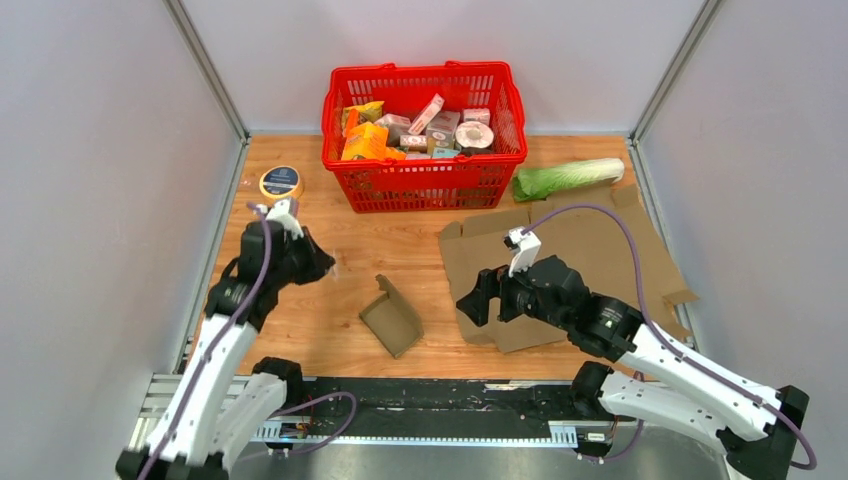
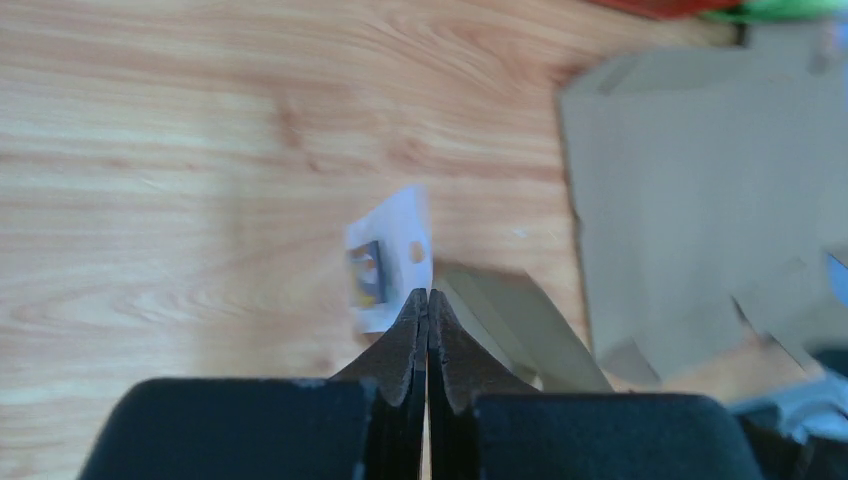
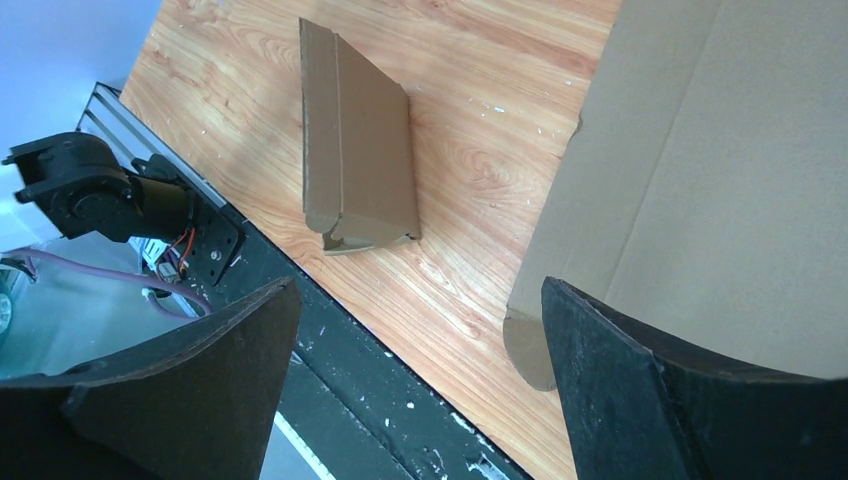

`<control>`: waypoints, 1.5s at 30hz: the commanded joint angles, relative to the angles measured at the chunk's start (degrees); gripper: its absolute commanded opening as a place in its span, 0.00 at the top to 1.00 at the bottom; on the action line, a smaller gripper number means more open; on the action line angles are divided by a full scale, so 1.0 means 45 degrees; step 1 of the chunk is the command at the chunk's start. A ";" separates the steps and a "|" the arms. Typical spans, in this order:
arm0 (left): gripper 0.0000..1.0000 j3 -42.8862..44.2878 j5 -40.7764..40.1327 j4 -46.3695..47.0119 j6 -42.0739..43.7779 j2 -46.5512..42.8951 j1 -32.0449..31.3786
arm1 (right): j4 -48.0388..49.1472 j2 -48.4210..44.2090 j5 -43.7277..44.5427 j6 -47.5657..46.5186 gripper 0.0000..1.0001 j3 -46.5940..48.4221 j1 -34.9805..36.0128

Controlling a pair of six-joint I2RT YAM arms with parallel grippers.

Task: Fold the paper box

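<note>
The paper box [image 1: 390, 315] is a small brown cardboard piece, partly folded, lying on the wooden table between the two arms. It also shows in the left wrist view [image 2: 520, 330] and the right wrist view [image 3: 360, 140]. My left gripper [image 1: 325, 268] is left of the box and apart from it. Its jaws [image 2: 428, 295] are shut, with a blurred small white slip [image 2: 390, 260] held between their tips. My right gripper [image 1: 478, 300] hangs right of the box, wide open [image 3: 420, 285] and empty, over the corner of a large flat cardboard sheet [image 1: 580, 260].
A red basket [image 1: 425, 185] full of groceries stands at the back. A green leafy vegetable [image 1: 568, 178] lies to its right and a round tin [image 1: 281, 182] to its left. The black rail [image 1: 420, 395] runs along the near table edge. The flat sheet [image 3: 700, 150] covers the right side.
</note>
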 commanded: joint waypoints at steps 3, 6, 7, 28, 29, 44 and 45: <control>1.00 -0.2226 0.2017 -0.1430 -0.3310 -0.3544 -0.2539 | 0.1739 0.1100 -0.0405 0.0082 0.06 -0.0111 -0.0061; 1.00 -0.3183 0.2252 0.0522 -0.4739 -0.4171 -0.3851 | 0.1839 0.1607 -0.0931 0.0179 0.07 0.0103 -0.0061; 1.00 -0.3379 0.2078 0.0855 -0.4822 -0.4133 -0.4008 | 0.1897 0.1668 -0.1009 0.0199 0.07 0.0123 -0.0042; 0.30 -0.2991 -0.2059 -0.0858 -0.3476 -0.3273 -0.4986 | 0.1603 0.3737 0.0609 0.0705 0.11 0.0261 0.2295; 0.30 -0.2932 -0.2219 -0.0879 -0.3417 -0.3312 -0.4986 | 0.1818 0.3990 0.1462 0.0939 0.12 0.0202 0.2766; 0.78 -0.2503 -0.1736 0.3982 -0.1621 0.3827 -0.2251 | 0.4807 0.8486 0.5046 0.2582 0.21 0.0205 0.5564; 0.80 -0.2463 -0.1578 0.4196 -0.1620 0.4126 -0.2310 | 0.5079 0.8388 0.4967 0.2601 0.24 -0.0069 0.5564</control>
